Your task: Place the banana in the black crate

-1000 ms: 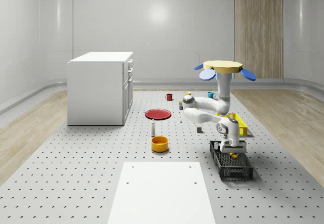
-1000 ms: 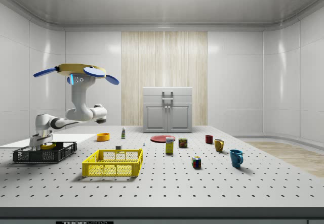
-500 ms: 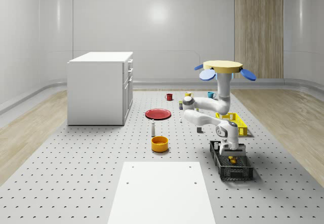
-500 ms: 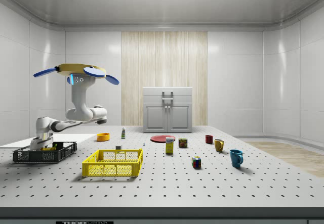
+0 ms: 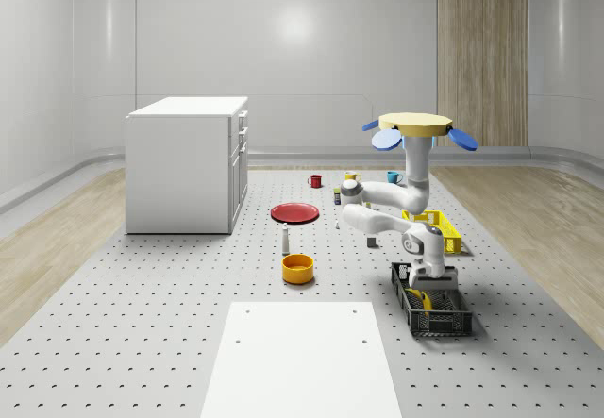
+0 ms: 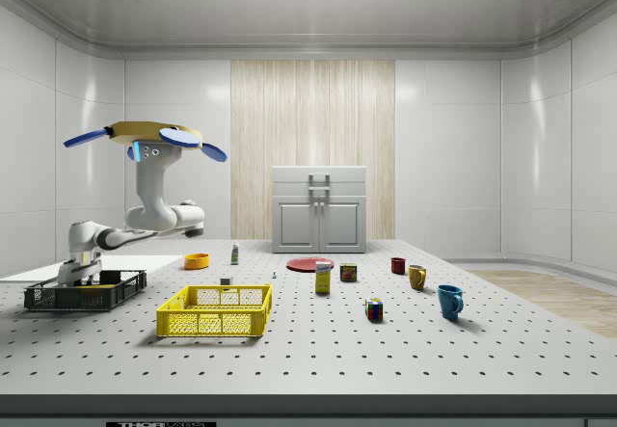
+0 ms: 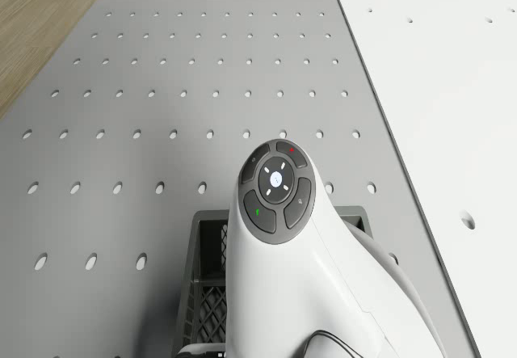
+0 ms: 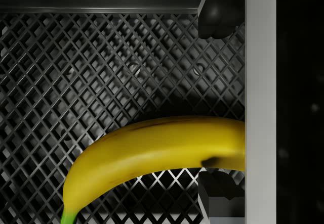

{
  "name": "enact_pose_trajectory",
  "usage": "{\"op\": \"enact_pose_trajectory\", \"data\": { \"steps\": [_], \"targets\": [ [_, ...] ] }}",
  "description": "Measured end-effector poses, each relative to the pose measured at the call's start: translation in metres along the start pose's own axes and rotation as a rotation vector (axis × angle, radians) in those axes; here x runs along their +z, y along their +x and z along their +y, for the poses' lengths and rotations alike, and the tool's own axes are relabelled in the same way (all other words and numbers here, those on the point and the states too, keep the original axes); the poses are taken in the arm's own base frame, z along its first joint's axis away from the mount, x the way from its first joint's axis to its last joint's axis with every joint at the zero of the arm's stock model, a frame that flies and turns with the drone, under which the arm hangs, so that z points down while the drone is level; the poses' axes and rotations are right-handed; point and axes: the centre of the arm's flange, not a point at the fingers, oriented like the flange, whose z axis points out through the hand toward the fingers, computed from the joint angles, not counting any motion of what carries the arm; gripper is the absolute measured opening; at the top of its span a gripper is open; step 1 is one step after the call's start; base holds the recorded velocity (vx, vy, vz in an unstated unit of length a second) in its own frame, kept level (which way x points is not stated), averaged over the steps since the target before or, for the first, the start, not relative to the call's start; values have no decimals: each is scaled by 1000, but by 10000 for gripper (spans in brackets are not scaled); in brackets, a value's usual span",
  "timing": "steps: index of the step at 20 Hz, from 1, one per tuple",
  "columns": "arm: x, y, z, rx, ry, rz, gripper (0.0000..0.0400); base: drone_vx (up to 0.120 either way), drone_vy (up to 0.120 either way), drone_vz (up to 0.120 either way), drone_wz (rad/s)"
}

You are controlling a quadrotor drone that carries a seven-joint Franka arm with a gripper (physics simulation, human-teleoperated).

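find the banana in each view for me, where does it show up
Whole-scene view: banana lies inside the black crate, under the gripper.
Side view: a yellow sliver behind the crate's mesh wall.
Drone view: I can't make it out.
Wrist view: curved across the crate's mesh floor.
Shared landmark: the black crate.

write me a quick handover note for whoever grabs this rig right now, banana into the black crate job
Gripper: open, fingers apart, low inside the black crate at its far end.
Drone: airborne over the table beside the yellow crate, arm reaching down to the black crate.
Banana: lying on the black crate's mesh floor, between the fingers, not gripped; also seen as yellow inside the crate.
Done: the banana appears to be in the black crate.
Left: probably just lift the gripper straight up clear of the crate walls and back away.
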Motion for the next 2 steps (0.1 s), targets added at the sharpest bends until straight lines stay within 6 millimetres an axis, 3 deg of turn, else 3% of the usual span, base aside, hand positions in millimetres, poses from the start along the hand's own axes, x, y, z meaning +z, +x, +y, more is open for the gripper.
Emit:
{"op": "enact_pose_trajectory", "data": {
  "steps": [2],
  "targets": [
    [-1,0,0,1,0,0,393,0,0,0,0]
  ]
}}
